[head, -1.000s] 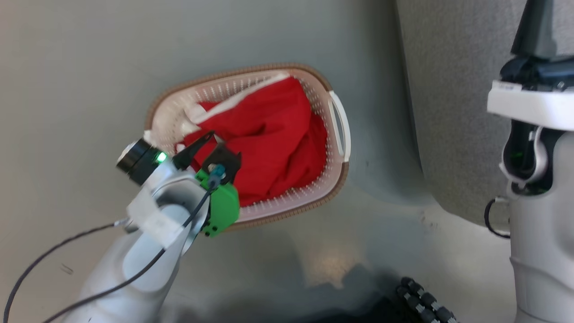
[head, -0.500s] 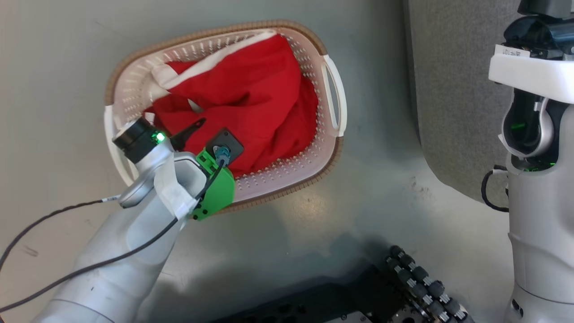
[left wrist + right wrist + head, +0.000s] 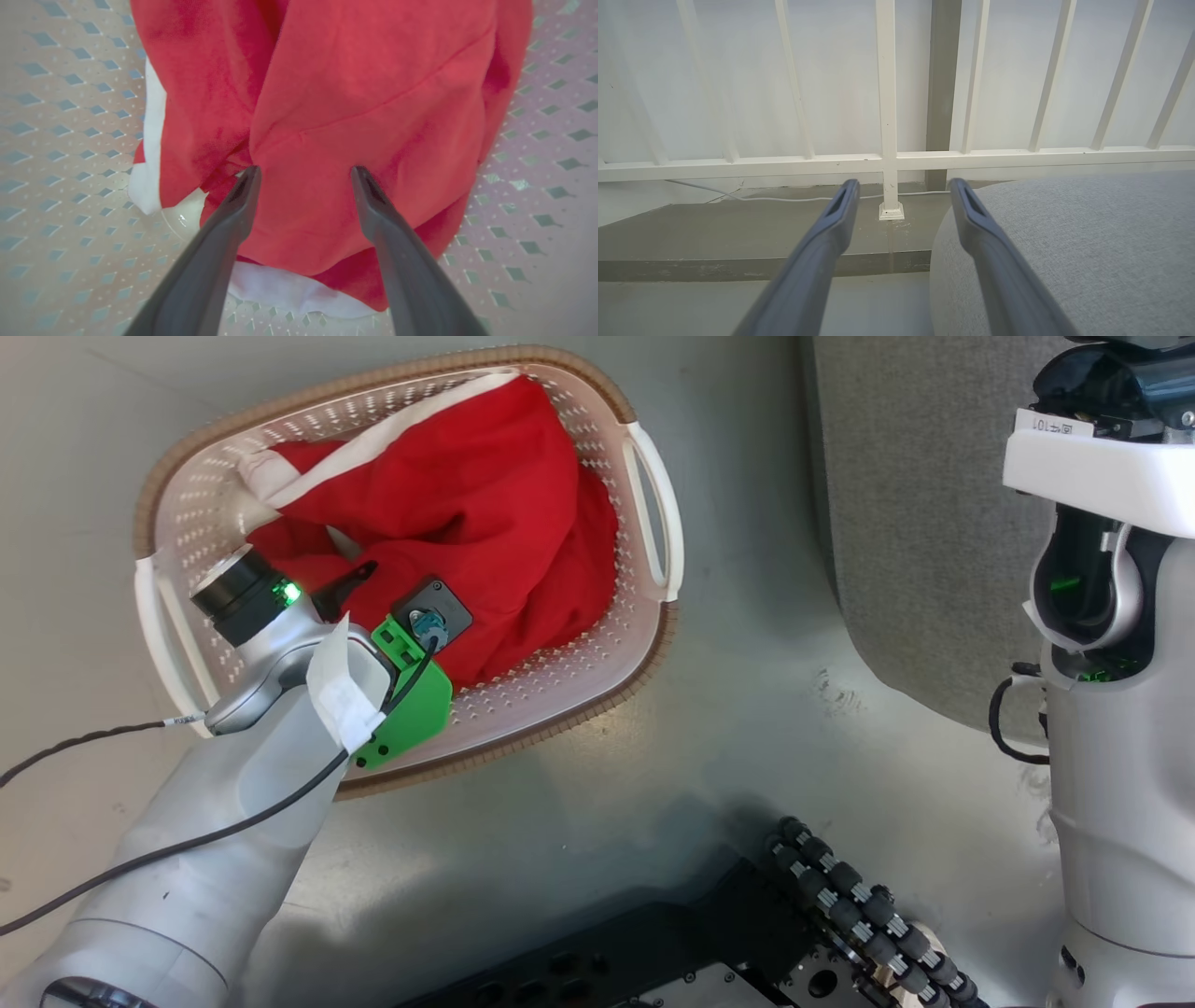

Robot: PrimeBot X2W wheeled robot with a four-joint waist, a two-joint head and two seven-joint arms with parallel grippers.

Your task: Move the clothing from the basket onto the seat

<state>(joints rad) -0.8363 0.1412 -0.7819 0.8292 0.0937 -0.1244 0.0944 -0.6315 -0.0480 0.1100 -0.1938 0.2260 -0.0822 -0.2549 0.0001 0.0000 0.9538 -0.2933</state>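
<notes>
The basket, cream perforated plastic with a brown rim, stands on the floor at the upper left of the head view. The clothing, red with a white stripe, is heaped inside it. My left forearm reaches down into the basket's near-left part. In the left wrist view my left gripper is open, its fingertips straddling a fold of the red clothing above the basket's floor. My right gripper is open and holds nothing, hanging beside the grey seat, which also fills the upper right of the head view.
My own dark base with a roller wheel sits at the bottom of the head view, and a black cable trails off my left arm. Past the right gripper stand a white railing and a low floor ledge.
The head camera has shifted, so the basket now sits further up and left. My left gripper has gone a little deeper into the basket over the clothing. Both grippers stay open.
</notes>
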